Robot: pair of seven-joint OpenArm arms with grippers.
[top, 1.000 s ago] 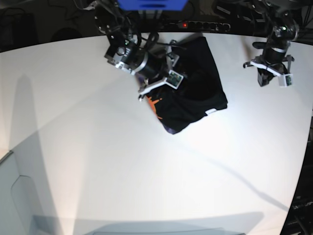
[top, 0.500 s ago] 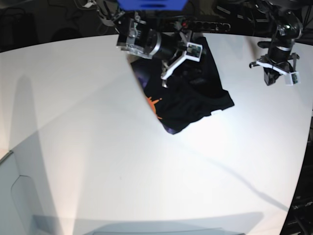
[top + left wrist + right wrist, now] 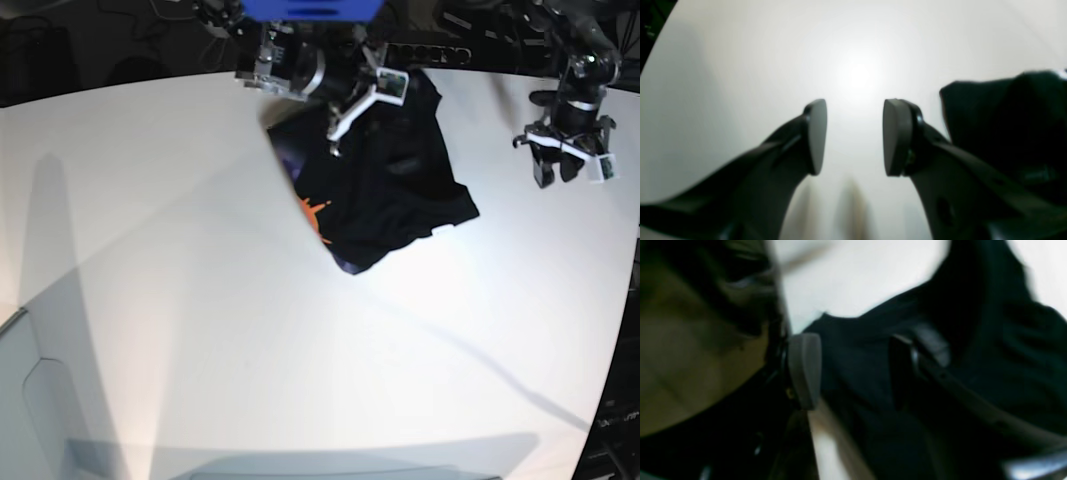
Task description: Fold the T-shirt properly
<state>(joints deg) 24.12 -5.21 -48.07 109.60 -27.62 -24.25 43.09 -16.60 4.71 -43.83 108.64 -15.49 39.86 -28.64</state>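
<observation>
The T-shirt (image 3: pixel 385 190) lies bunched in a loose dark heap on the white counter (image 3: pixel 200 330), toward the far edge and a little right of centre in the base view, with an orange mark (image 3: pixel 312 212) and a sliver of purple showing along its left border. The right tool (image 3: pixel 345 115) hangs over the far part of the heap, its white fingers spread above the cloth. In the right wrist view, which is blurred, its 2 pads stand apart: the grey left pad (image 3: pixel 804 370) is clearly bare, and black cloth (image 3: pixel 867 373) fills the space behind and between them, but the blur hides whether any fold is touched, so the tool reads as open with nothing pinched. The left tool (image 3: pixel 562 168) hangs at the right side of the base view, well apart from the shirt, over bare counter. In the left wrist view its 2 dark pads (image 3: pixel 816 136) are clearly separated, with only bright counter (image 3: pixel 740 66) between them, so it is open and empty; a black edge of the shirt (image 3: pixel 1000 116) sits off to the right of the frame, beyond the right finger. Soft shadows of the fingers fall on the counter below the gap.
</observation>
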